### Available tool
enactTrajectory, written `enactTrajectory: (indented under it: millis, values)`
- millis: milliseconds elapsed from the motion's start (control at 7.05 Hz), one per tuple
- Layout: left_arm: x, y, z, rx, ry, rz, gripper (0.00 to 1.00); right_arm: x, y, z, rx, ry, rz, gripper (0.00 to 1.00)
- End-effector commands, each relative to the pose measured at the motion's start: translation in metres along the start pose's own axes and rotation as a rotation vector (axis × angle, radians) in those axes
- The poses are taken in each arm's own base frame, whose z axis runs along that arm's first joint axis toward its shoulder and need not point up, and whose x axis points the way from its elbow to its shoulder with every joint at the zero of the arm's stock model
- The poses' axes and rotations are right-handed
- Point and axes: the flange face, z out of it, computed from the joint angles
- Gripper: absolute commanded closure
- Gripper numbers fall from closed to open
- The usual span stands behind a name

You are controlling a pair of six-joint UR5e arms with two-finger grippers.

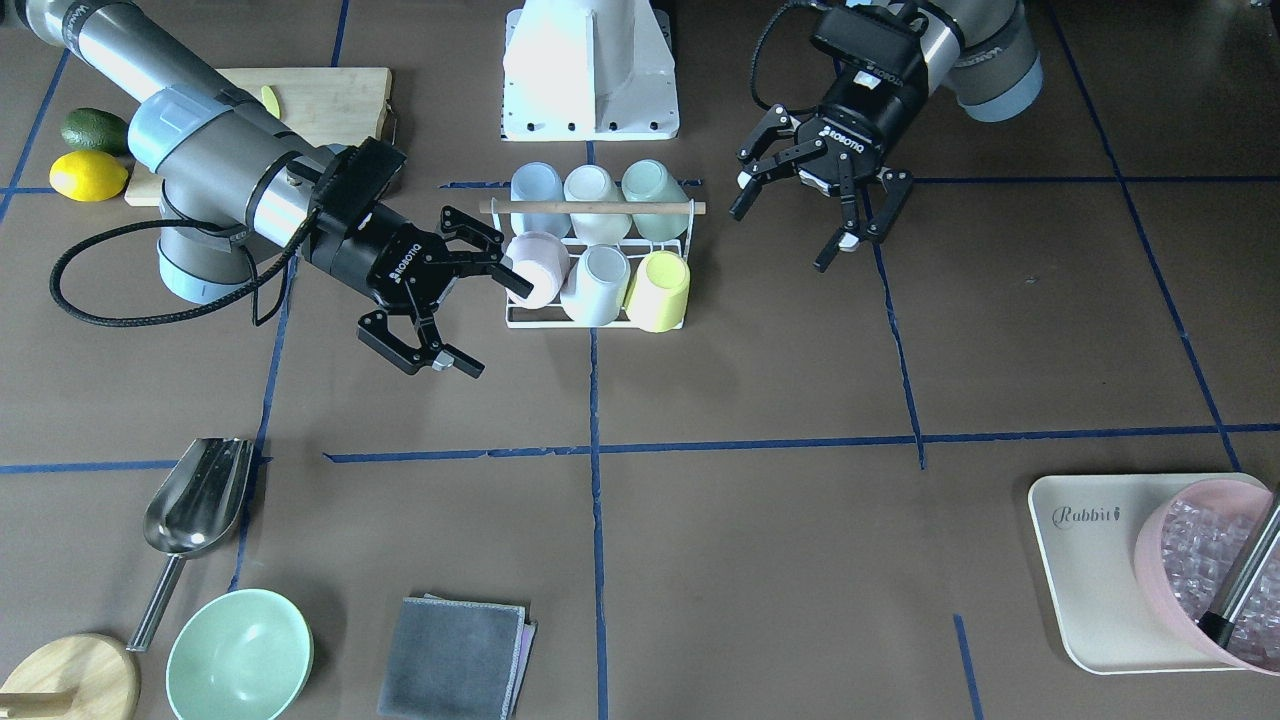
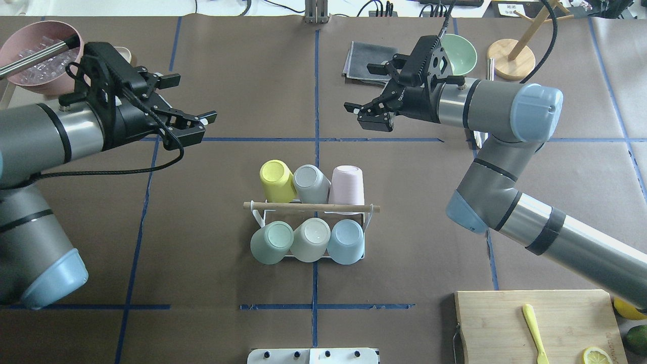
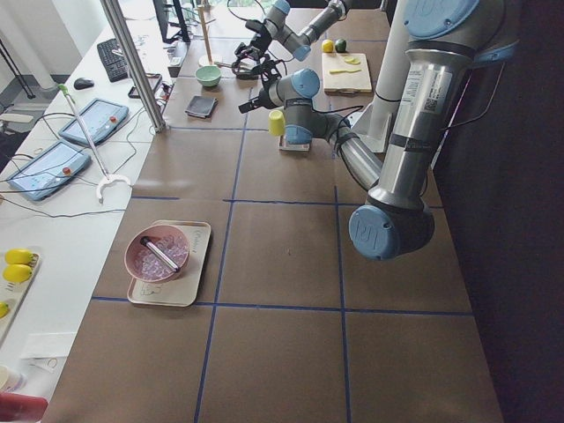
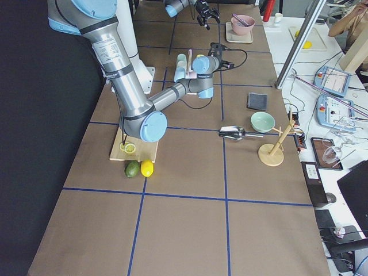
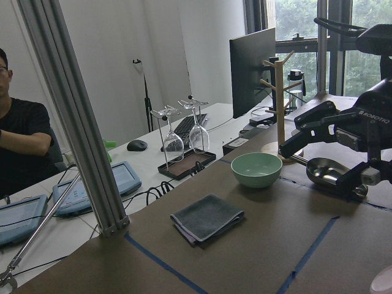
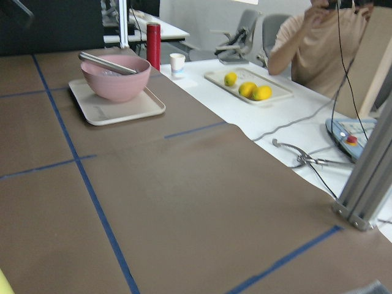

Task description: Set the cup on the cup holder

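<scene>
On the cup holder [image 2: 311,206] sit six cups [image 2: 347,184], while left pincer [image 2: 192,97] and right pincer [image 2: 360,86] gape empty.

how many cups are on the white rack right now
6. Far row, from the robot's left: yellow cup, grey cup, pink cup. Near row: green cup, cream cup, blue cup. All sit on the cup holder; none looks hidden.
</scene>
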Motion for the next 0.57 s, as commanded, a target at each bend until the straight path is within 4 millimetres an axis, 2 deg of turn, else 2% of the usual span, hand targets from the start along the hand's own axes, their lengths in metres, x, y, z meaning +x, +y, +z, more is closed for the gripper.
enactTrajectory:
  millis: [0, 142, 284, 426]
  values:
    - [-0.060, -0.012, -0.042, -0.266, -0.025, -0.137, 0.00, 0.025, -0.003, -0.006, -0.258, 0.131, 0.060, 0.00]
    - [-0.067, -0.011, -0.057, -0.354, -0.058, -0.185, 0.00, 0.048, -0.004, -0.013, -0.369, 0.204, 0.094, 0.00]
    - [-0.082, -0.005, -0.065, -0.443, -0.121, -0.244, 0.00, 0.060, 0.003, -0.016, -0.472, 0.252, 0.124, 0.00]
    - [-0.095, 0.013, -0.065, -0.548, -0.161, -0.309, 0.00, 0.065, 0.013, -0.015, -0.559, 0.274, 0.152, 0.00]
